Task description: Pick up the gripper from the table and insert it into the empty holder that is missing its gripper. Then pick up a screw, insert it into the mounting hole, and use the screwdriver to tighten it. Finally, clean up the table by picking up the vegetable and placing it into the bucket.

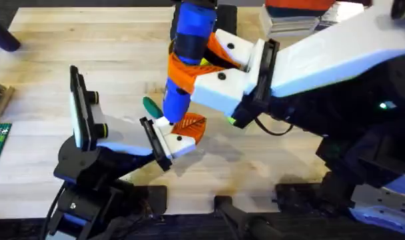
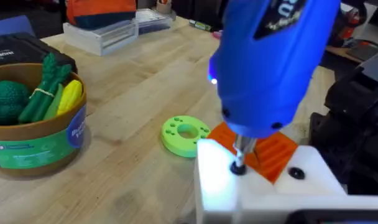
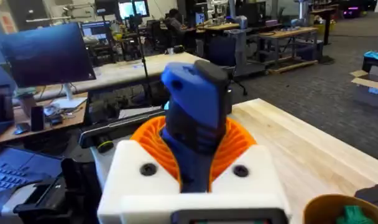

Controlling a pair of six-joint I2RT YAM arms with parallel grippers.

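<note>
Looking down from overhead, you have the right gripper point(image 1: 212, 67) clamped on the screwdriver point(image 1: 188, 47), which stands nearly upright over mid-table. Its lower end meets the left gripper point(image 1: 176, 137), whose white fingers and orange pads lie below it; you cannot tell how wide that claw stands. A dark green piece point(image 1: 151, 105) peeks out just beside the screwdriver.

On your left wrist view, the screwdriver's bit point(image 2: 240, 152) touches a white finger point(image 2: 226, 180). A bright green ring point(image 2: 184, 134) lies near it, and the bucket point(image 2: 40, 140) stands well apart.

On your right wrist view, orange pads point(image 3: 235, 140) close around the blue body.
</note>
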